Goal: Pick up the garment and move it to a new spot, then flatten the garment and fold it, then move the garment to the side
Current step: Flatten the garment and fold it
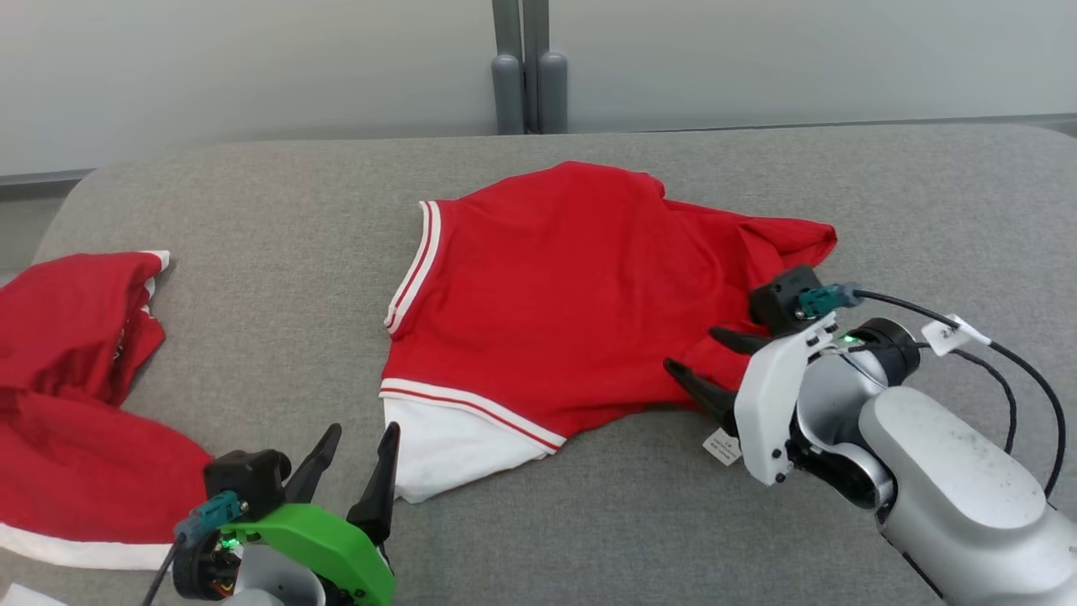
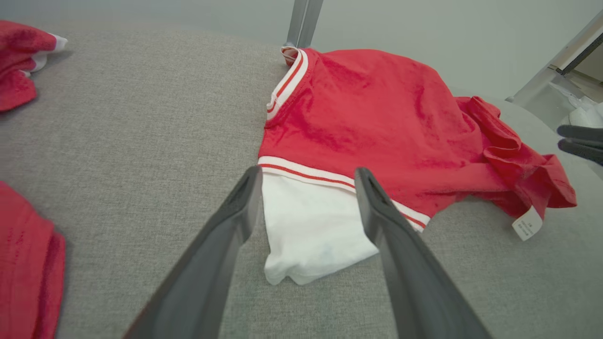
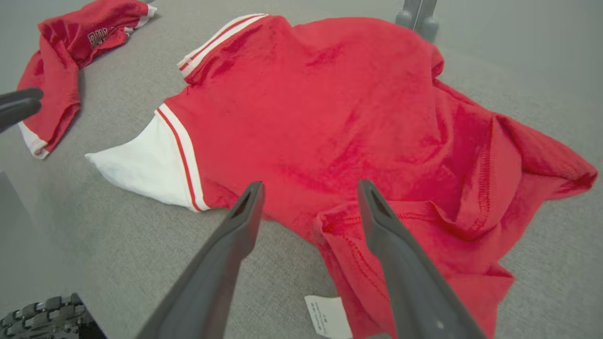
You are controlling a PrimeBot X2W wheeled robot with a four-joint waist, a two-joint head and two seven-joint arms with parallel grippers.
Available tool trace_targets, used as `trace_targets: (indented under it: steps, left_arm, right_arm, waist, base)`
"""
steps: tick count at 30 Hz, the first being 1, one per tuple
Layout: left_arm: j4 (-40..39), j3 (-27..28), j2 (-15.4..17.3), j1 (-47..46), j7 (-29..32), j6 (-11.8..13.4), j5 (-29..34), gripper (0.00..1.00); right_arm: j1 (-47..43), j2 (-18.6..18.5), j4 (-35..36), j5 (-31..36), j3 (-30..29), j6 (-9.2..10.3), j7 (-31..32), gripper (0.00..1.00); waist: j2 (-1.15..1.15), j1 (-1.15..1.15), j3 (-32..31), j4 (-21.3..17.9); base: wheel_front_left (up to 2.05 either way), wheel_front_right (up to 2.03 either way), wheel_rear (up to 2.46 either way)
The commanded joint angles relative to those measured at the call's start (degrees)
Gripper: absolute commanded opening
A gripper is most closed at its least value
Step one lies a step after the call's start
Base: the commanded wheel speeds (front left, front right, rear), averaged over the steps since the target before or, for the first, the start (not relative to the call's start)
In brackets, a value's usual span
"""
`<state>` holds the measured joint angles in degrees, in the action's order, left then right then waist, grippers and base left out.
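Grey cushion [image 1: 252,210], garment [image 1: 572,286] before jaws (both agape)

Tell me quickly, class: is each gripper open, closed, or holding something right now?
Left gripper: open, holding nothing, just short of the garment.
Right gripper: open, holding nothing, at the garment's crumpled edge.

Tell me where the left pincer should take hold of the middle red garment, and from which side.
I'd grip the white flap of the red garment, coming in low from the robot's near side. It juts out flat past the striped band, clear of the bunched folds on the right, and the open left pincer points straight at it.
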<state>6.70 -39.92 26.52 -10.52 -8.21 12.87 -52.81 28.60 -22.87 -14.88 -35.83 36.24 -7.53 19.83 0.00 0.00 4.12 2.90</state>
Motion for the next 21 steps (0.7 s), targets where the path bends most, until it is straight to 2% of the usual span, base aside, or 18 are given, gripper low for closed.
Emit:
trace_targets:
  steps: [1,8,9,10,11,12,16,21]
  left_arm:
    - [0.7,-0.31,-0.44,-0.98,-0.08,-0.37,0.43,1.0]
    - [3.6,-1.18,-2.31,-2.01,-0.42,-1.6,0.01,1.0]
    - [3.86,-1.17,-2.45,-2.05,-0.59,-1.68,-0.01,1.0]
    - [4.05,-1.19,-2.61,-2.06,-0.65,-1.79,-0.04,1.0]
    - [4.17,-1.18,-2.74,-2.07,-0.85,-1.84,-0.07,1.0]
    - [4.36,-1.16,-2.89,-1.98,-0.99,-1.74,-0.18,1.0]
    - [5.11,-1.3,-3.04,-1.62,-1.26,-1.75,-0.31,1.0]
    - [5.14,-1.07,-2.66,-1.31,-1.78,-1.16,-0.02,1.0]
  right_arm:
    - [1.31,-0.17,-1.35,-0.52,0.96,0.08,2.73,1.0]
    - [4.99,1.14,-8.39,-0.45,2.62,0.08,15.72,1.0]
    - [5.16,1.32,-8.59,-0.41,2.4,0.07,16.65,0.82]
    - [5.4,1.41,-8.58,-0.15,2.04,0.07,17.23,0.46]
    - [5.49,1.29,-8.58,0.1,1.72,0.07,17.31,0.27]
    - [5.18,1.21,-8.78,0.09,1.33,0.08,17.99,0.0]
    - [4.17,0.6,-7.99,0.42,-0.43,0.08,18.33,0.0]
    - [1.43,0.27,-5.76,0.52,-7.75,0.08,12.29,0.0]
  waist:
    - [0.0,0.0,0.04,1.78]
    - [0.0,0.0,0.03,4.23]
    - [0.0,0.0,0.06,4.34]
    - [0.0,0.0,0.15,4.42]
    - [0.0,0.0,0.22,4.42]
    - [0.0,0.0,0.27,4.32]
    - [0.0,0.0,0.14,3.26]
    - [0.0,0.0,-0.38,0.87]
  base:
    - [0.0,0.0,0.0]
    - [0.0,0.0,0.0]
    - [0.0,0.0,0.0]
    - [0.0,0.0,0.0]
    - [0.0,0.0,0.0]
    - [0.0,0.0,0.0]
    - [0.0,0.0,0.0]
    - [0.0,0.0,0.0]
